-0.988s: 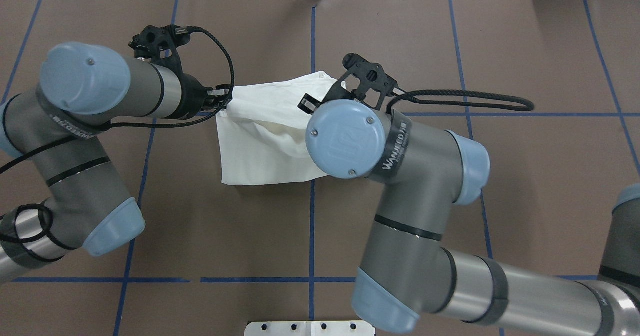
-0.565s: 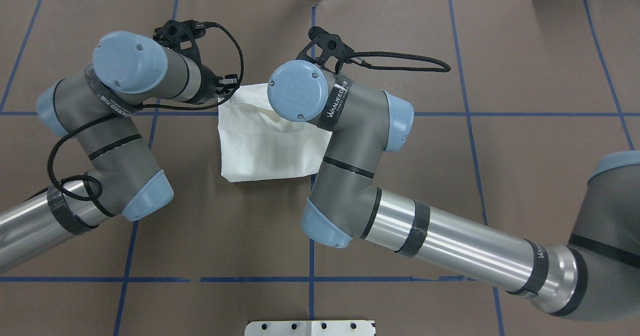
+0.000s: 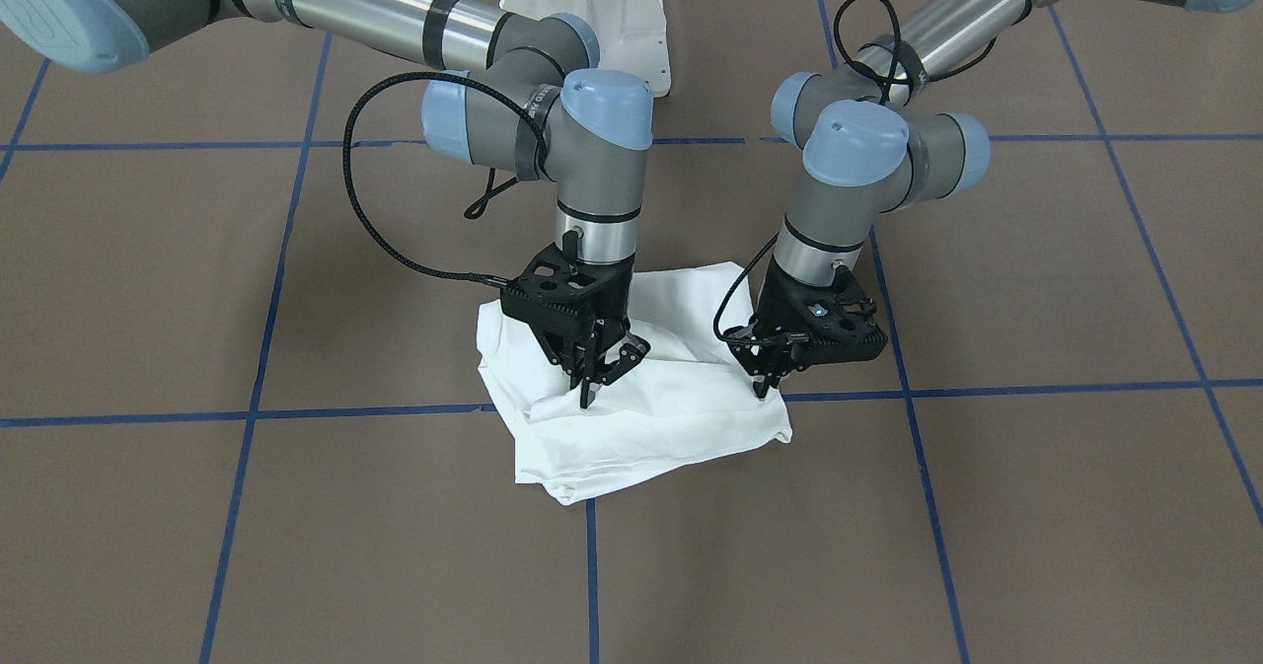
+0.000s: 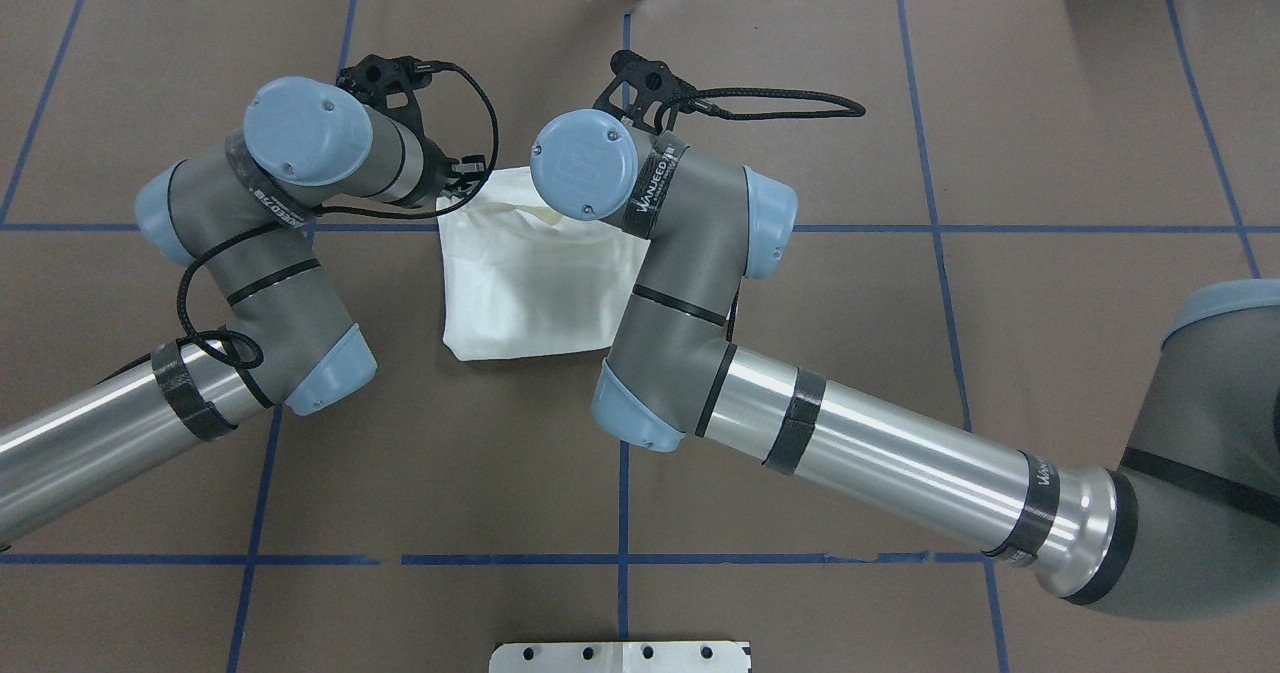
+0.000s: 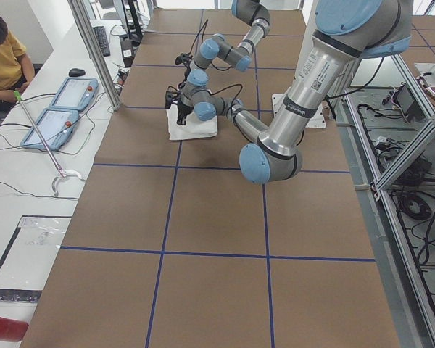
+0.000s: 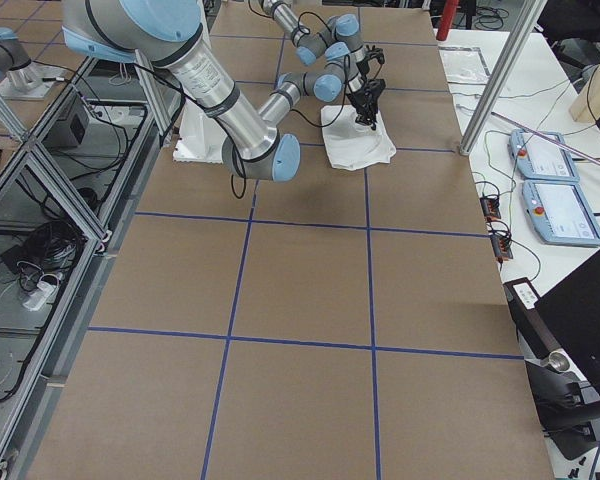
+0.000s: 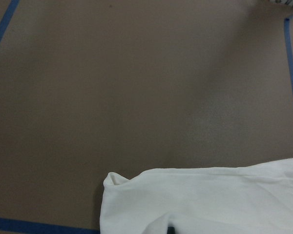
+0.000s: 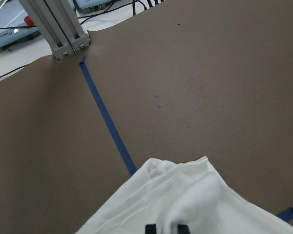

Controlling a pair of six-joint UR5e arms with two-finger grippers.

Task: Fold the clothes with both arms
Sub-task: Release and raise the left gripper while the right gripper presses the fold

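Mid-frame, a shirt (image 3: 671, 417) fold is finishing: right gripper (image 3: 614, 371) jaws are pinching it, left gripper (image 3: 767, 385) jaws are pinching its edge, probably needing release next.

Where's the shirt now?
Front-facing view: shirt lies folded across the blue tape line, right gripper over its view-left part, left gripper at its view-right edge.

My left arm (image 4: 270, 283) and right arm (image 4: 880, 453): silver tubes, grey joints, light-blue screwed caps (image 4: 585, 163), lettered black bands (image 4: 655, 188), looping black cables (image 4: 780, 105); left hand (image 3: 765, 380) and right hand (image 3: 612, 370) black.
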